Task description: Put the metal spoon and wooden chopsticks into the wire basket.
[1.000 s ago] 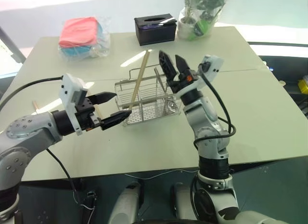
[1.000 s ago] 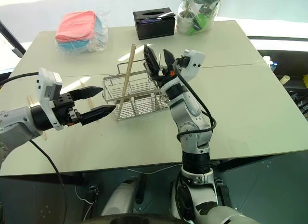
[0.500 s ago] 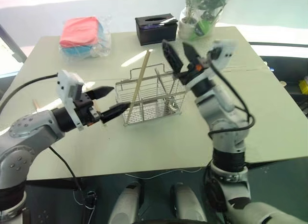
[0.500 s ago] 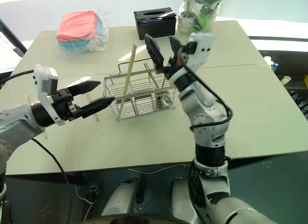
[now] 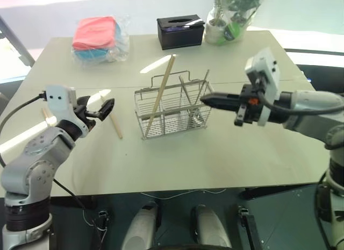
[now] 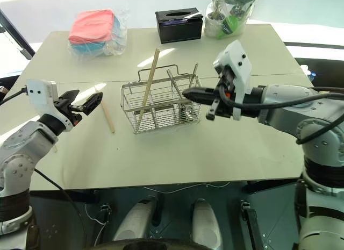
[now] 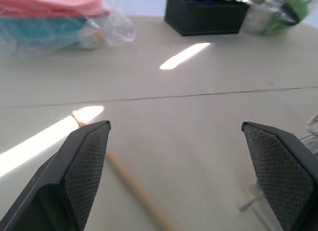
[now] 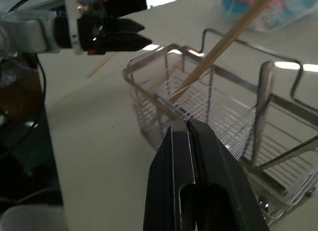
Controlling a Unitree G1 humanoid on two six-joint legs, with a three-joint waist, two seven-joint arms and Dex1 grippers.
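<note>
My right gripper (image 5: 207, 100) is clenched on nothing, tip beside the wire basket (image 5: 172, 113). Left gripper (image 5: 102, 107) spread wide, empty, above the loose chopstick (image 5: 114, 123) lying on the table (image 5: 226, 153). One chopstick (image 5: 160, 90) and the spoon (image 5: 200, 102) stand in the basket.

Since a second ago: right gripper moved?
Yes. The right gripper has pulled back from over the wire basket to its right side, and it is now shut.
</note>
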